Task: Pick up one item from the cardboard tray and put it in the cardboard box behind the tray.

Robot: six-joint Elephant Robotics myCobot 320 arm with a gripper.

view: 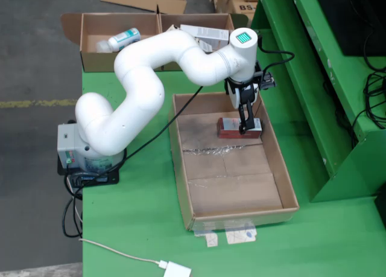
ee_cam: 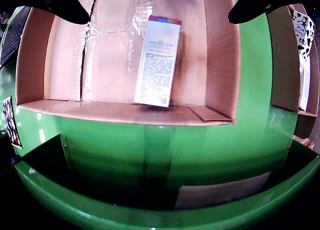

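Note:
A small flat carton (view: 237,128), white with a dark red edge, lies at the far end of the cardboard tray (view: 181,168). My gripper (view: 243,121) hangs just over it, black fingers pointing down. In the wrist view the carton (ee_cam: 158,62) lies on the tray floor near the tray wall (ee_cam: 125,113). The two fingertips (ee_cam: 60,4) stand wide apart to either side, so the gripper (ee_cam: 160,3) is open and empty. The cardboard box (view: 102,61) behind the tray holds a bottle (view: 123,38) and a white carton (view: 205,34).
The arm's base (view: 84,156) stands at the table's left edge with cables. A green frame (view: 338,108) rises to the right of the tray. A white adapter (view: 176,269) and cord lie at the front. Clear tape (view: 217,149) crosses the tray floor.

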